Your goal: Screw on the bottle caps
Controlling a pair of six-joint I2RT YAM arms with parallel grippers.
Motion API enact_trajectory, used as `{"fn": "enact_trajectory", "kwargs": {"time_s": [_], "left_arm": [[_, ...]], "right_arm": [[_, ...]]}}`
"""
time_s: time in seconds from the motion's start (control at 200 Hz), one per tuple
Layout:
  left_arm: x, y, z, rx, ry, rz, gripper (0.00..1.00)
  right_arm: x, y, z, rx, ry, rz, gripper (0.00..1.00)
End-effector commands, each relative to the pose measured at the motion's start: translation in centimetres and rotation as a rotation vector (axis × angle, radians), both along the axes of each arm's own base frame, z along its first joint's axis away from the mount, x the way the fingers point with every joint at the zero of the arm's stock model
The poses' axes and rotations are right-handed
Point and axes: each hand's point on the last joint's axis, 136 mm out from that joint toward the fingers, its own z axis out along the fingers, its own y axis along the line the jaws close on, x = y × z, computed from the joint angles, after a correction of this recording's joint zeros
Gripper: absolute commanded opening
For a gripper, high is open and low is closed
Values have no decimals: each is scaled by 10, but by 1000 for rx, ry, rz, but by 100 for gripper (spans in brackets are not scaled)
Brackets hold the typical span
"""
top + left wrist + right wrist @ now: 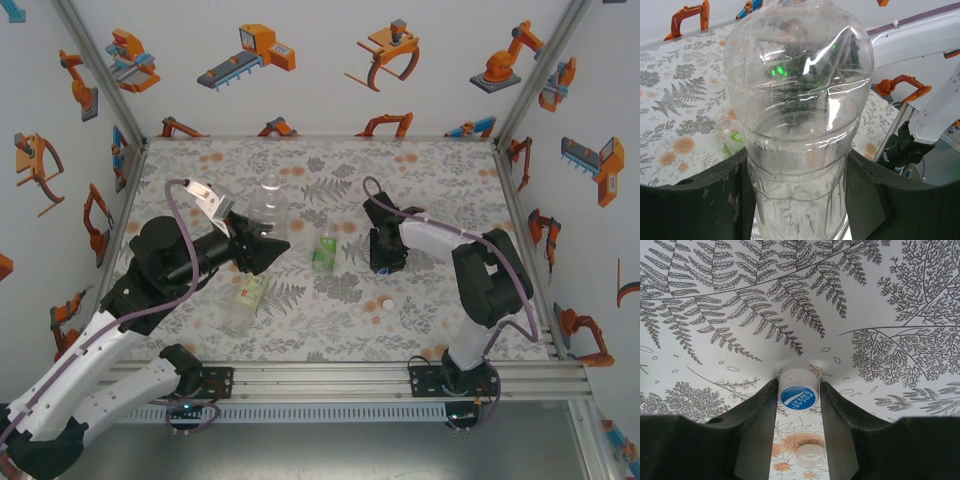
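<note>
My left gripper [270, 243] [797, 200] is shut on the lower body of the nearly plain clear bottle [268, 203] [797, 100], which stands upright between its fingers [695, 205]. A bright-green-label bottle [325, 246] lies on its side at the table's middle. A yellow-green-label bottle [245, 296] lies on its side near the left arm. My right gripper [385, 262] [798, 390] points down at the table, with both fingers open at the sides of a white bottle cap with a blue top [798, 390]. A second, translucent cap [810, 455] [387, 303] lies loose on the cloth.
The table carries a floral and fern print cloth [430, 180]. Printed walls and metal frame posts [520, 90] enclose it on three sides. An aluminium rail [320, 372] with both arm bases runs along the near edge.
</note>
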Motion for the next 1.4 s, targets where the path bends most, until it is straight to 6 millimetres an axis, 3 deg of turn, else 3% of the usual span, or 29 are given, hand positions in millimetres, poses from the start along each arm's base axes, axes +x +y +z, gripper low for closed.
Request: {"fn": "enact_trajectory", "kwargs": {"time_s": [0.0, 0.351, 0.586, 0.831, 0.931, 1.082, 1.222, 1.307, 1.397], "left_arm": [[0, 4, 5, -27, -6, 14, 0], [0, 2, -2, -1, -7, 4, 0], [-8, 3, -26, 134, -23, -32, 0], [-40, -5, -55, 338, -97, -257, 0], [-54, -8, -63, 386, -130, -353, 0], [-68, -7, -75, 449, -162, -448, 0], [-74, -5, -85, 513, -157, -493, 0], [-73, -6, -88, 539, -157, -494, 0], [-73, -8, -89, 557, -166, -494, 0]], "right_arm": [[-2, -8, -7, -62, 19, 11, 41], [-4, -6, -1, -51, 23, 21, 28], [-11, 13, 39, 46, -35, 89, 24], [-32, 53, 127, 304, -124, 248, 22], [-45, 71, 175, 433, -200, 346, 22], [-65, 89, 258, 641, -422, 485, 11], [-100, 104, 325, 811, -591, 682, 12], [-127, 117, 351, 872, -649, 825, 12], [-156, 134, 366, 898, -717, 996, 13]]}}
